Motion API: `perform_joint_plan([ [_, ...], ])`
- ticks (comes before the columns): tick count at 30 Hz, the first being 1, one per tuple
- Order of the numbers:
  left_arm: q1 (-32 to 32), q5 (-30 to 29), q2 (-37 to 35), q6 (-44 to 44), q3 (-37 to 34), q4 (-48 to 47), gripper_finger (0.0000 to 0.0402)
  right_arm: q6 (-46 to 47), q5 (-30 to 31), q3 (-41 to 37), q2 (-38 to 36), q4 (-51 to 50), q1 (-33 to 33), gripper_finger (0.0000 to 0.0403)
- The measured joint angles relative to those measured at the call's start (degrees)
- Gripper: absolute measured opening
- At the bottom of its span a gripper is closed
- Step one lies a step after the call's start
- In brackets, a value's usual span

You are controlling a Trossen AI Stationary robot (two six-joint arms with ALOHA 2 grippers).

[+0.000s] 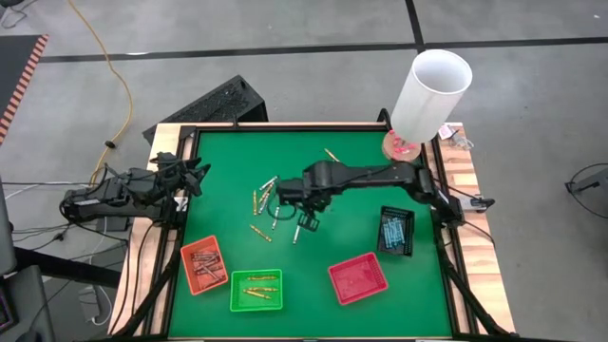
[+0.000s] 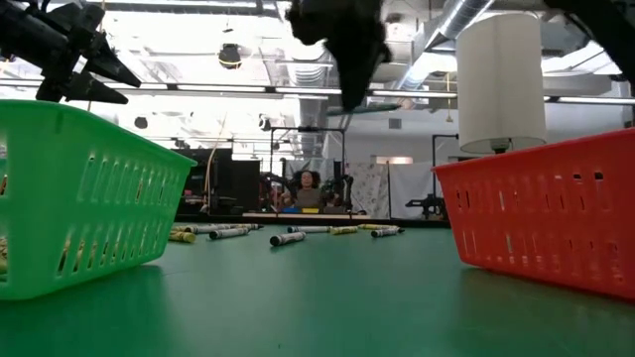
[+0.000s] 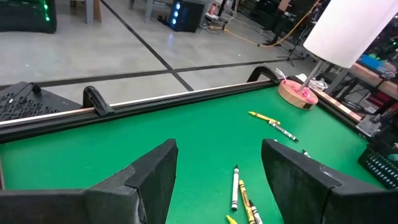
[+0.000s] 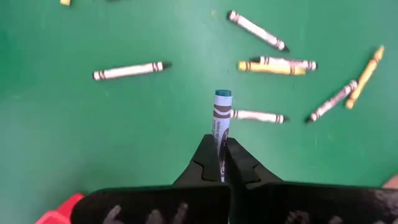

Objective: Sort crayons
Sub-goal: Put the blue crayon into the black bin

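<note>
Along the lower part of the high view four trays stood on the green table (image 1: 218, 204): the orange tray (image 1: 204, 265) with reddish-brown crayons, the green tray (image 1: 256, 290) with yellow ones, the red tray (image 1: 358, 278) seemingly with nothing inside, and the black tray (image 1: 395, 231) with light blue ones. Near the frame centre the right gripper (image 1: 306, 224) was closed on a blue-tipped crayon (image 4: 221, 118), its long axis across the fingers, about level above the loose crayons (image 1: 265, 201) scattered below. At the left table edge the left gripper (image 3: 217, 174) waited with fingers wide apart, holding nothing.
</note>
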Motion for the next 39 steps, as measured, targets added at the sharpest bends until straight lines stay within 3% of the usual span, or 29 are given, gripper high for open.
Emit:
perform_joint_plan([
  [7, 0.0, -0.02, 0.0, 0.0, 0.0, 0.0, 0.0223, 13.88, 2.12, -17.34, -12.1, 0.77, 3.63, 0.0],
  [14, -0.01, -0.07, 0.0, 0.02, 0.0, 0.02, 0.0223, 30.96, 2.34, -41.29, -27.85, 10.33, 6.51, 0.0],
  [20, 0.0, -0.09, 0.0, 0.02, 0.0, 0.03, 0.0223, 48.43, 3.53, -55.95, -38.38, 13.72, 10.92, 0.0],
  [30, 0.0, -0.16, 0.0, 0.0, 0.0, 0.03, 0.0223, 71.64, 3.35, -68.61, -45.2, 14.08, 20.99, 0.0],
  [39, 0.0, -0.15, 0.0, -0.01, 0.0, 0.03, 0.0223, 74.77, 2.14, -75.37, -45.08, 21.96, 22.21, 0.0],
])
